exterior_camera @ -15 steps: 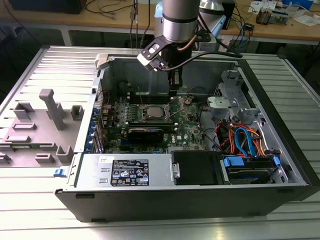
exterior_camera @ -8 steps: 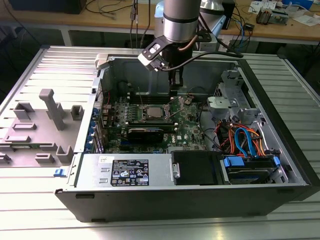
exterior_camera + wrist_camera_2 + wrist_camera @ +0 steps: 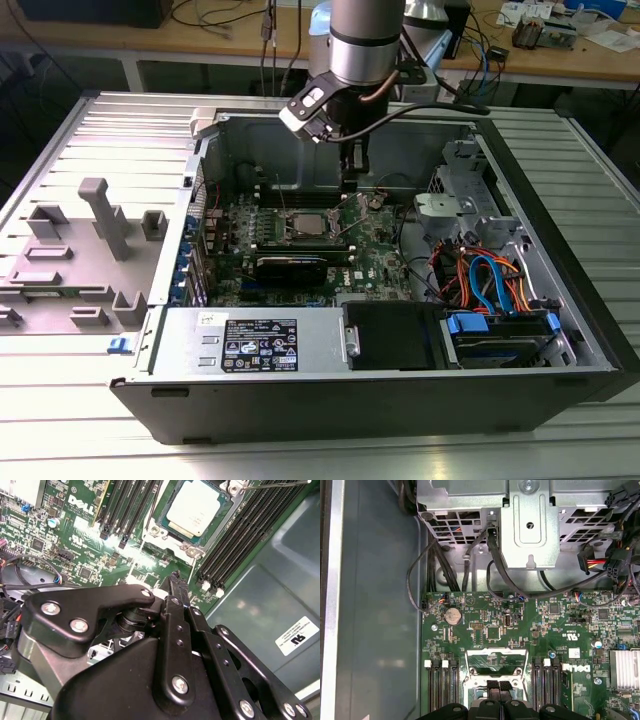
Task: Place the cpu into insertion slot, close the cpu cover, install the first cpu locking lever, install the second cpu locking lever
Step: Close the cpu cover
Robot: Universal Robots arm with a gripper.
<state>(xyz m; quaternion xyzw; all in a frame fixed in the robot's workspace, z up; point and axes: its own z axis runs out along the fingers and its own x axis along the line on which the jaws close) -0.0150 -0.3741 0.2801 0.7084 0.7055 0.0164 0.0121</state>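
The cpu lies flat in the insertion slot on the green board, its silver-grey top showing. The cpu cover is swung up open beside the socket, not closed over the chip. One end of the cover's metal frame appears in the first wrist view. A thin metal lever rod sticks out past one socket corner. My gripper hangs just above the board, beside the socket toward the exterior view's right. Its fingertips are pressed together with nothing between them, so the gripper is shut and empty.
Long black memory slots flank the socket on both sides. Loose black cables and a metal drive cage sit beyond the board. The case's walls surround the work area. A grey fixture plate lies at the exterior view's left.
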